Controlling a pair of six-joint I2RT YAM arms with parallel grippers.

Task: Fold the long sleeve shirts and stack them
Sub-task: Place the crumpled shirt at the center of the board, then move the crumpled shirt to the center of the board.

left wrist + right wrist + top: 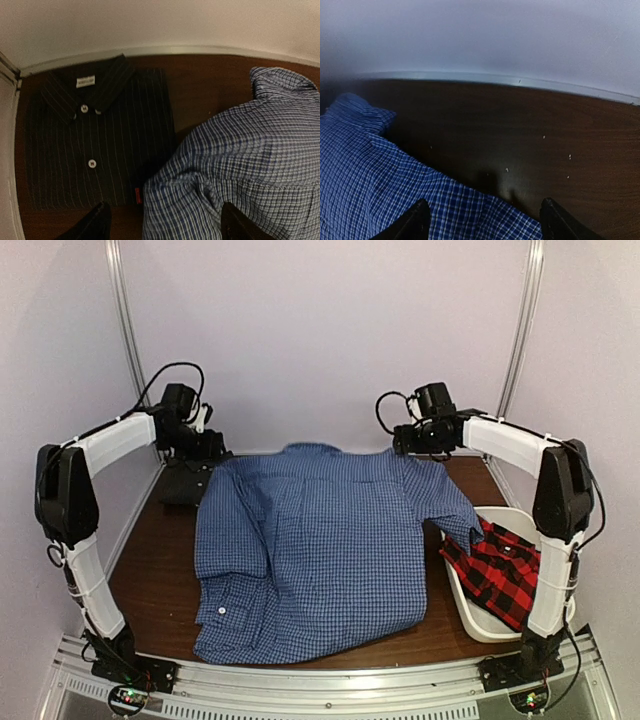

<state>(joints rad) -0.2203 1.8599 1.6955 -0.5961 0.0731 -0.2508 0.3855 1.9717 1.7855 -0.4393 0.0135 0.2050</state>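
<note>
The blue gingham shirt is spread out, back up, its shoulder end just let go and still falling, across the middle of the table, collar at the far edge. It also shows in the left wrist view and the right wrist view. The dark charcoal shirt lies folded at the far left, with an orange tag; in the top view the left arm mostly covers it. The red-and-black plaid shirt lies crumpled in the tub. My left gripper is open above the gingham's left shoulder. My right gripper is open above its right shoulder.
A white plastic tub stands at the near right. The dark wood table is bounded by white walls at the back and sides, with a metal rail along the near edge.
</note>
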